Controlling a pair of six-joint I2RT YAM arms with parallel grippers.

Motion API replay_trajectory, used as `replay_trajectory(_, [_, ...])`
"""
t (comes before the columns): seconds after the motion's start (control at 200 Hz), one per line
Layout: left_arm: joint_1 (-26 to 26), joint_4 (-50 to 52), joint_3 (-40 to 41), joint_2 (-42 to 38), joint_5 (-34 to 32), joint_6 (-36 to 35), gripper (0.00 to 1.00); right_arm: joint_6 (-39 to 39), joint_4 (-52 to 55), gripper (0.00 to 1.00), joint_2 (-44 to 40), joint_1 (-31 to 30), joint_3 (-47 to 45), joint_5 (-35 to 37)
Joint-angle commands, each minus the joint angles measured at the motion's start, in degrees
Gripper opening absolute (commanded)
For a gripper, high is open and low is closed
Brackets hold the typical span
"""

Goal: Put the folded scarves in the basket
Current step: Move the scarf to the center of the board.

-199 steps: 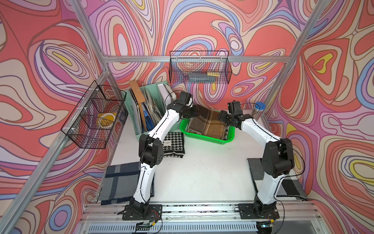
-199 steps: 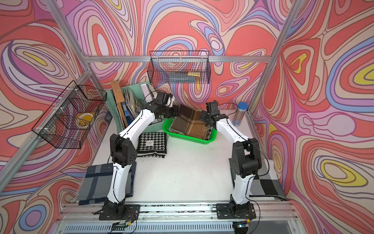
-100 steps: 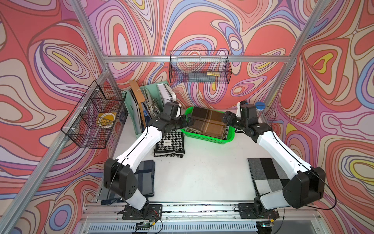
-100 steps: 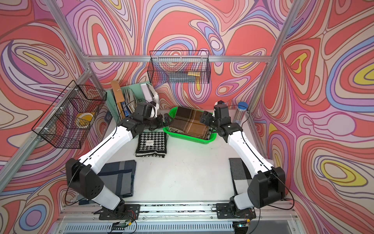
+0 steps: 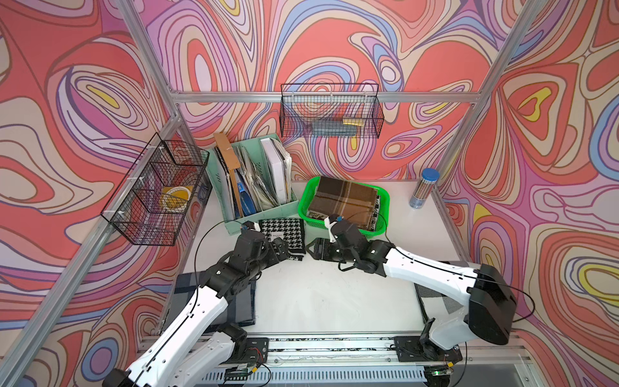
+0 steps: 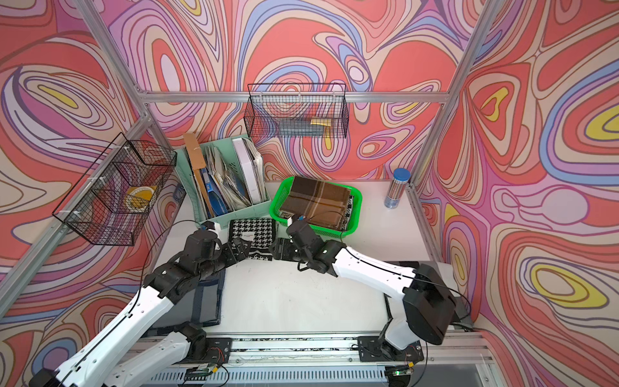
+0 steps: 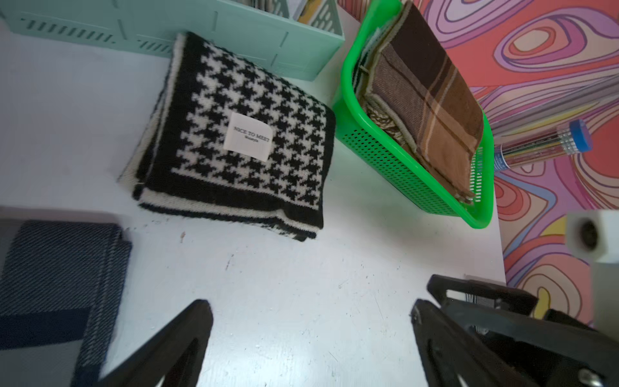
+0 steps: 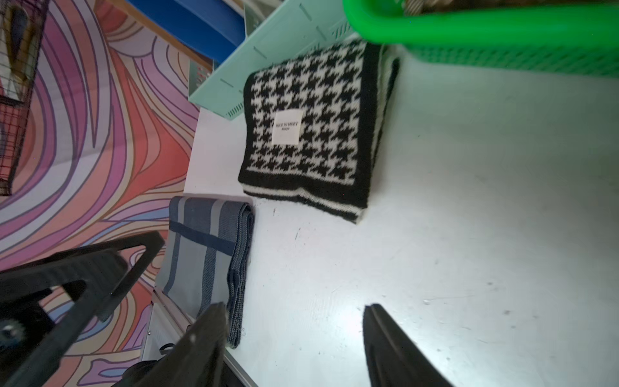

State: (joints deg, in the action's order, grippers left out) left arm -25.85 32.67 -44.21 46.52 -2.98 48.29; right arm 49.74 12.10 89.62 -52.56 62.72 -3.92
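With the folded brown plaid scarf (image 5: 345, 201) lying in the bright green perforated plastic basket (image 5: 385, 205), centre of both top views, the left fingers (image 7: 197, 318) and right fingers (image 8: 385, 335), both spread and empty, should, I reckon, retreat high, clear of its rim.

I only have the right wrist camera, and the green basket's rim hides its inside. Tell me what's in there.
Observer: A folded brown plaid scarf lies in the basket, on top of other folded fabric.
Operator: Now check the table's right side, behind my camera.
Observer: A folded grey scarf lies at the table's right edge, partly under the right arm.
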Motion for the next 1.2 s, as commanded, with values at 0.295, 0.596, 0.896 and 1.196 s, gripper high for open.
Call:
replay_trajectory(0.295, [-0.13,7.41,7.91,-15.55,-12.97,5.75,0.98,9.13,-10.16,0.45,24.27,-11.09,12.03,-3.36])
replay_trajectory(0.596, [-0.08,10.97,7.30,-17.45,-14.26,4.75,0.99,11.42,-13.12,0.43,35.97,-12.83,21.34,-7.60])
replay_trajectory(0.896, [-0.08,11.54,8.75,-18.42,-15.08,6.07,0.99,12.59,-11.64,0.44,44.08,-13.60,29.12,-9.34])
replay_trajectory(1.196, [-0.09,11.89,9.42,-20.57,-15.86,5.85,0.99,14.68,-13.57,0.19,48.08,-14.41,30.86,-9.96])
